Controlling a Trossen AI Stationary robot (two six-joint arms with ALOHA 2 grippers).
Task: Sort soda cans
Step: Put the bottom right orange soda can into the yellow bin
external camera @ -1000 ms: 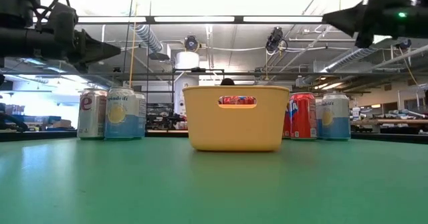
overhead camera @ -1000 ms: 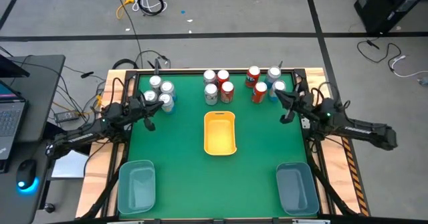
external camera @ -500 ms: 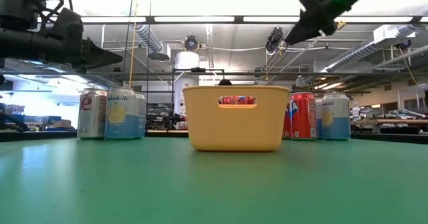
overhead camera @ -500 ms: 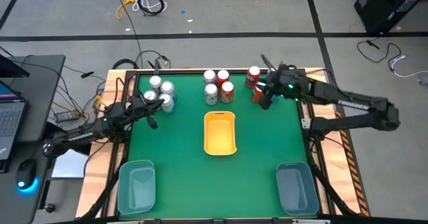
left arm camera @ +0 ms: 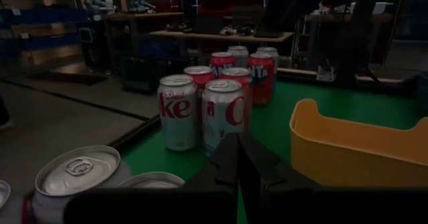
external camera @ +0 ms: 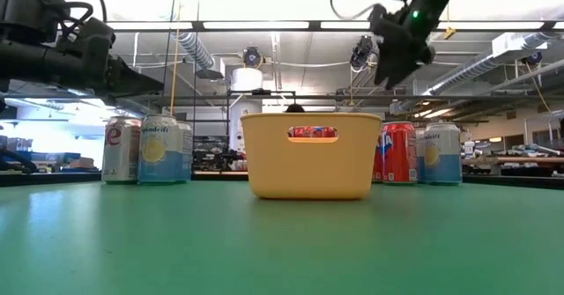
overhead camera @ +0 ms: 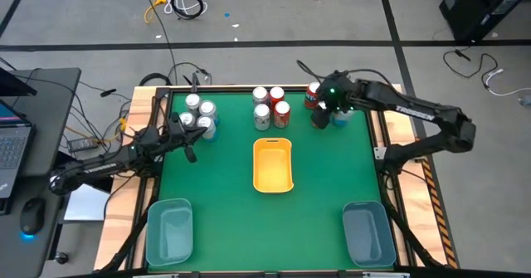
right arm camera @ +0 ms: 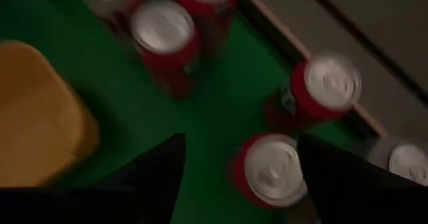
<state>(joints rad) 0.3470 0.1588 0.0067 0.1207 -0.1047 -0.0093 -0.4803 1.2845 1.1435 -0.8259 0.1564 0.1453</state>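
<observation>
Soda cans stand upright on their bases in three clusters along the green table's far edge: silver and light blue ones [overhead camera: 199, 116] at the left, silver and red ones [overhead camera: 270, 105] in the middle, red and light blue ones [overhead camera: 315, 95] at the right. My right gripper [right arm camera: 244, 184] hangs open high above the right cluster, pointing down, and a red can [right arm camera: 273, 170] shows between its fingers well below them. My left gripper [left arm camera: 237, 160] is shut and empty, level above the table beside the left cluster [left arm camera: 77, 177].
A yellow bin [overhead camera: 273, 163] stands mid-table, near side of the middle cluster. Two translucent blue-grey bins [overhead camera: 170, 228] [overhead camera: 368, 232] stand at the near corners. Bare green table lies between the bins. Wooden rails edge the table, and cables lie on the floor beyond.
My right gripper has swung from the table's right edge toward the far edge and left, sinking over the right can cluster and tipping down. In the low view its fingers, earlier drawn to a point, now stand apart: it has opened.
</observation>
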